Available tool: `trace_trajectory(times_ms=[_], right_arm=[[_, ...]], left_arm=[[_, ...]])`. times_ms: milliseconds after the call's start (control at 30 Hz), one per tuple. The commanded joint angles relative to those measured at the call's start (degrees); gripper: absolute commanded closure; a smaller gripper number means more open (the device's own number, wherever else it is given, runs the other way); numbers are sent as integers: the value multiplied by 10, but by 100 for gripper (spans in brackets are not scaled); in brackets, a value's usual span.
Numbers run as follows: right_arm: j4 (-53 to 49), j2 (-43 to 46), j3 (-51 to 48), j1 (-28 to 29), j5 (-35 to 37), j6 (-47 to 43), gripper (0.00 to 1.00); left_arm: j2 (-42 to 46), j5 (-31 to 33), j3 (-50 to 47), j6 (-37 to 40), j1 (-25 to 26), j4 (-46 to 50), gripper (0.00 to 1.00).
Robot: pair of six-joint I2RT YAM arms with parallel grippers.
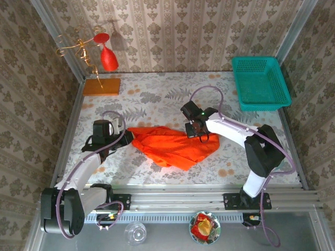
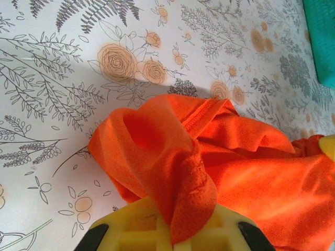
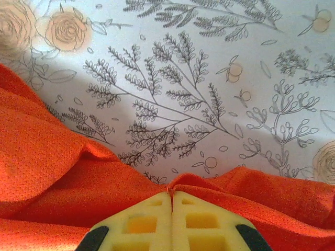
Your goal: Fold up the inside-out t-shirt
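Top external shows teal basket (image 1: 259,83) well apart from t-shirt (image 1: 172,145); left fingers (image 2: 131,230), right fingers (image 3: 157,209) both clamp its cloth.

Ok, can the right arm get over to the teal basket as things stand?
Probably yes: bare table lies between the right pincer and the teal basket, nothing standing in the way. But that pincer is shut on the t-shirt, so it would drag cloth along unless it lets go first.
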State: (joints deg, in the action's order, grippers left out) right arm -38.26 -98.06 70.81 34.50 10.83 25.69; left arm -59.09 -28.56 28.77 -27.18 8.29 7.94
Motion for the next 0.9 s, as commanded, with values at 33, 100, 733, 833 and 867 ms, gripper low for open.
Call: trace_trajectory(times_ms=[33,100,733,833,867], right_arm=[[18,68,36,-15,25,1,100],[24,92,54,-24,27,-7,100],[19,390,71,-171,172,-59,100],[-5,420,-33,-235,113,-5,100],[-12,429,-72,-252,92,16,100]], left_arm=[[8,3,7,11,3,0,100],[6,3,24,16,1,5,100],[66,12,154,46,-151,92,100],[78,37,94,30,-158,93,100],[80,41,71,20,-159,93,100]])
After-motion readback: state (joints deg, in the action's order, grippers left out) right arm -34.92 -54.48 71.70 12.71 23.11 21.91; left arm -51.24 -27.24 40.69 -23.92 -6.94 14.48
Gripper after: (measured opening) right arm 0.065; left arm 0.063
